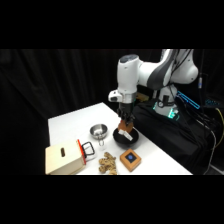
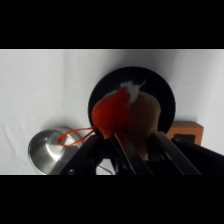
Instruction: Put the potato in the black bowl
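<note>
The potato (image 2: 145, 116), a smooth orange-brown lump, sits between my gripper's (image 2: 137, 127) two fingers, which are shut on it. Its left side looks redder. It hangs directly over the glossy black bowl (image 2: 167, 95), which fills the middle of the wrist view. From the side, the gripper (image 1: 125, 127) comes straight down over the black bowl (image 1: 116, 137) near the table's right edge. The potato (image 1: 123, 123) shows as an orange patch just above the bowl's rim. Whether it touches the bowl's floor I cannot tell.
A small silver metal cup (image 1: 98, 131) (image 2: 47, 150) with a wire handle stands left of the bowl. In front lie a knobbly tan ginger piece (image 1: 107, 163), a wooden block with a blue top (image 1: 130, 159) (image 2: 187, 131) and a pale wooden box (image 1: 62, 159).
</note>
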